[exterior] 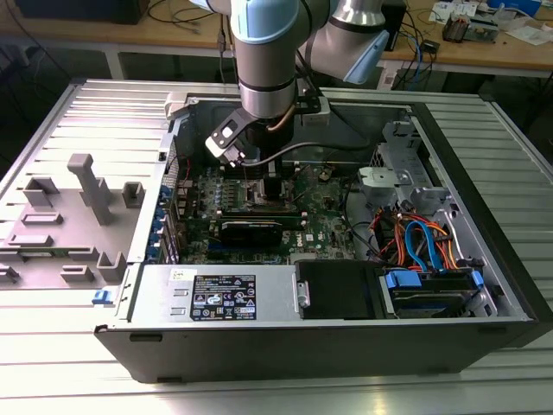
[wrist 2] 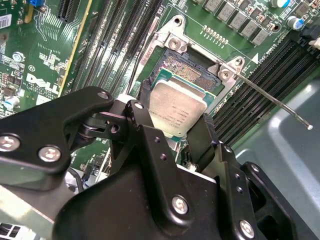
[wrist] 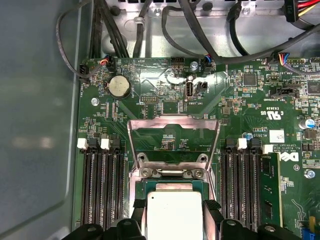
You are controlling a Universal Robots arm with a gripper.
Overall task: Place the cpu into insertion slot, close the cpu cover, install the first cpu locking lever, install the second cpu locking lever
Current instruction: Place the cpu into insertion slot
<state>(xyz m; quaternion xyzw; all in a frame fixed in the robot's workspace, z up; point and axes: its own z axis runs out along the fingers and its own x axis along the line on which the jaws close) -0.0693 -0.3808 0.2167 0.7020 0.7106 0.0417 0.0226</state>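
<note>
My gripper [wrist 2: 176, 114] is shut on the cpu [wrist 2: 175, 107], a small square chip with a silver-grey top. Black fingers [wrist: 212, 210] press two opposite edges of the cpu [wrist: 175, 212]. The chip sits tilted just over the insertion slot [wrist 2: 187, 67], whose dark pin field shows beyond the chip's edge. The cpu cover [wrist: 172, 119], a thin silver frame, stands open at the far side of the insertion slot [wrist: 170, 173]. A thin locking lever [wrist 2: 272, 100] sticks out from the socket corner. In the exterior view the gripper [exterior: 270, 186] reaches down inside the open computer case.
Long black memory slots [wrist: 100, 185] flank the socket on both sides. A black expansion card [exterior: 251, 229] lies near the socket, with the power supply [exterior: 216, 294] at the case front. Coloured cables [exterior: 423, 242] fill the exterior view's right. A grey fixture tray [exterior: 69, 216] lies at its left.
</note>
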